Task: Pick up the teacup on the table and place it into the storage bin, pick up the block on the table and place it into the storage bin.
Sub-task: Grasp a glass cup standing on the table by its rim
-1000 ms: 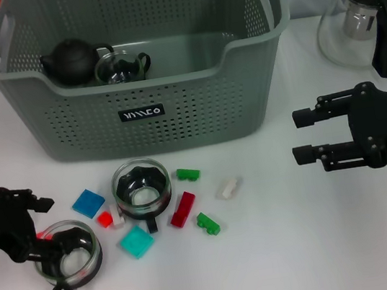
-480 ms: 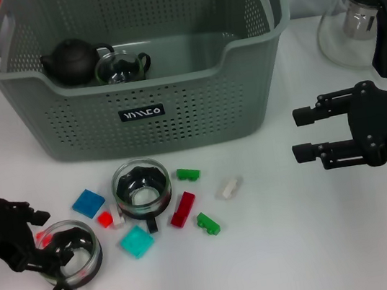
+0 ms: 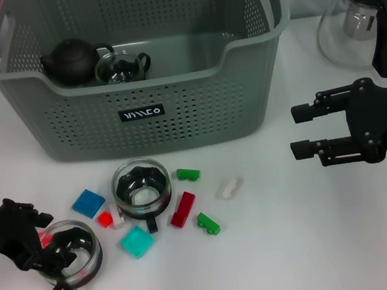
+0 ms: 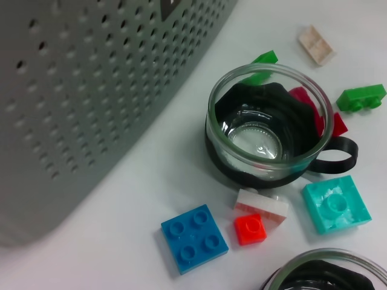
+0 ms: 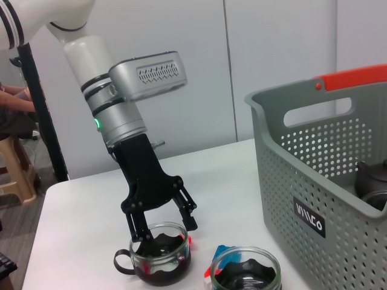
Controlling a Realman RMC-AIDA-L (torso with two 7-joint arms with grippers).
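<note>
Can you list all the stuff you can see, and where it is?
storage bin: one, grey-green, back of table
teapot: one, black, inside bin
glass cup: one, inside bin beside teapot
teacups: two, glass with black bases, one before bin, one front left
blocks: several, red, green, blue, teal, white, scattered around the teacups
glass pitcher: one, black handle, far right
left gripper: open at front-left teacup's rim
right gripper: open, right of bin

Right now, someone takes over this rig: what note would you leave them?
Left gripper: open, fingers straddling the rim of the near teacup, not lifted.
Right gripper: open, idle, right of the storage bin.
Bin holds a black teapot and one glass cup.
Second teacup sits in front of the bin among scattered blocks.
Left: both table teacups, then the blocks.
</note>
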